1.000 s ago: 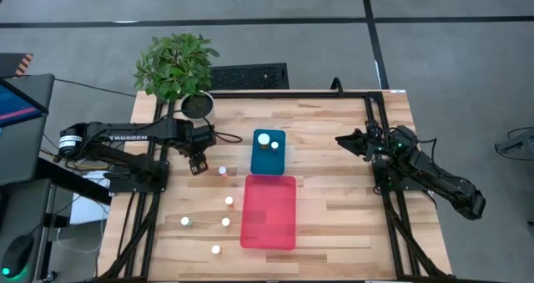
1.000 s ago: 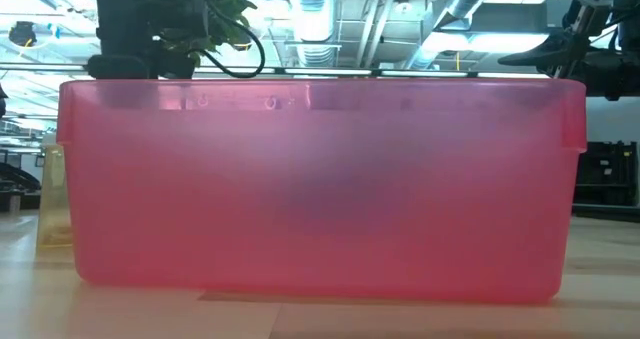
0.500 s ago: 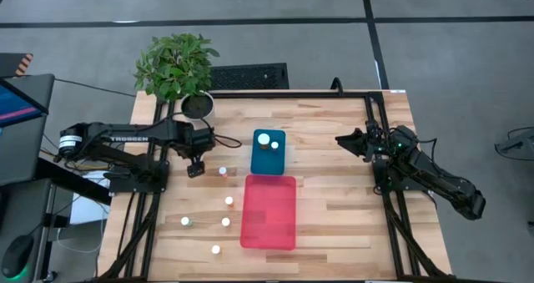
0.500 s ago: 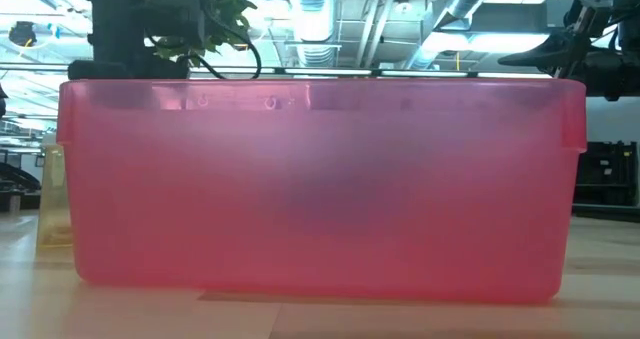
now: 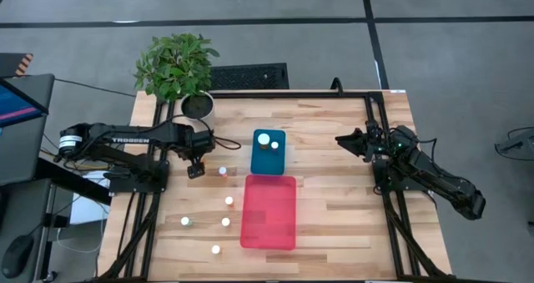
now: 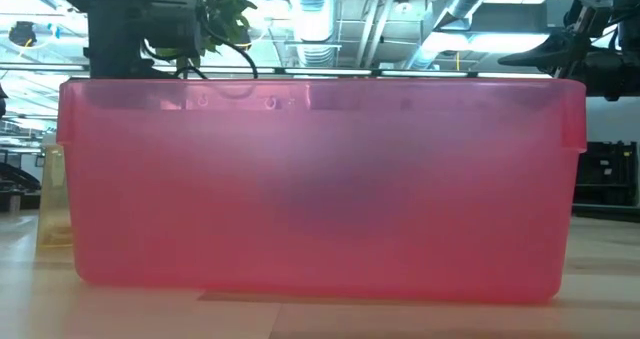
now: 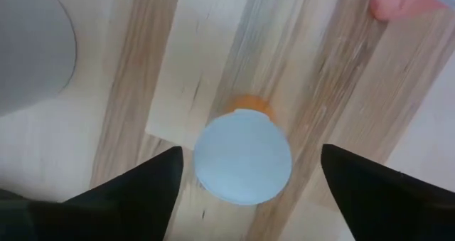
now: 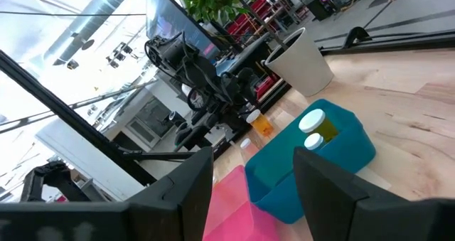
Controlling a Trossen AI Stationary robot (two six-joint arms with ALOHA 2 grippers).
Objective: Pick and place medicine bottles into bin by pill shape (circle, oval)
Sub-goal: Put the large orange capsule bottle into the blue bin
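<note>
Risk: our left gripper (image 7: 245,191), fingers apart above a bottle (image 7: 242,165), may knock it over if off-centre.
Right gripper (image 8: 252,191): open, waiting.

The dark left arm reached in from the table's left side, its two-finger left gripper (image 5: 196,169) pointed straight down with the fingers (image 7: 135,191) spread wide apart. The dark right arm waited at the table's right edge, its right gripper (image 5: 342,139) held open, aimed toward the centre.
</note>
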